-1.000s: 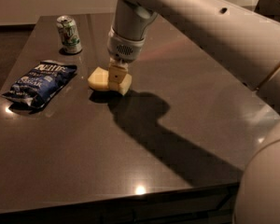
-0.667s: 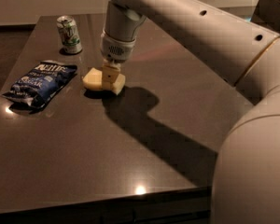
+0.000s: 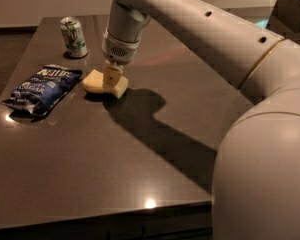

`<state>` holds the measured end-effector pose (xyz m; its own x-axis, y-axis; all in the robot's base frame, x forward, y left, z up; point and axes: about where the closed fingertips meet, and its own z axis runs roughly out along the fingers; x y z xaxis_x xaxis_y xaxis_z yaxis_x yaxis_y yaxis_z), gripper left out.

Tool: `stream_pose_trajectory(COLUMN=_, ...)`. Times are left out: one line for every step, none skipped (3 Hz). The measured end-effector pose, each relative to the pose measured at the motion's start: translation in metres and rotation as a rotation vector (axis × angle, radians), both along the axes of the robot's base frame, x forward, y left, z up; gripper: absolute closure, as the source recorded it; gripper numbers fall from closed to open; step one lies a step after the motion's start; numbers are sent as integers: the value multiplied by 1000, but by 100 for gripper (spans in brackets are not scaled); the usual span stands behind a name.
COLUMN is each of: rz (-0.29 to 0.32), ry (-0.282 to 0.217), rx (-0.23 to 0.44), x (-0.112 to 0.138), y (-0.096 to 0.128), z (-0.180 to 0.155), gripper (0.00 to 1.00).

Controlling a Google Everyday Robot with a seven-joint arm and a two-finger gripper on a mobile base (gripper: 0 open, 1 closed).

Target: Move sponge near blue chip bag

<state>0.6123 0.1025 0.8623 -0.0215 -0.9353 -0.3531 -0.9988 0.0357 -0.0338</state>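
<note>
Gripper [image 3: 111, 76], by far-left corner of table [image 3: 90, 159], is letting go of sponge [image 3: 92, 81], covering its middle; its far side is hiding behind sponge. Arm [image 3: 215, 34] is running off top & right pic edges. Blue chip bag [image 3: 42, 88]: lettering is blurring, unreadable.

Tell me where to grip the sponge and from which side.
Grip the sponge across its middle, straight down from above: it lies flat on the table, its thick sides facing the jaws. The gripper is on that spot, opening to let go of the sponge.
</note>
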Motion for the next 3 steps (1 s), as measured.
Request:
stream_pose_trajectory(rz=6, ry=-19, rx=24, x=2, y=10, z=2, gripper=53)
stream_pose_trajectory(rz=7, ry=-18, rx=25, x=2, y=12, z=0, gripper=29)
stream_pose_trajectory(rz=9, ry=-16, rx=24, x=2, y=13, z=-2, gripper=5)
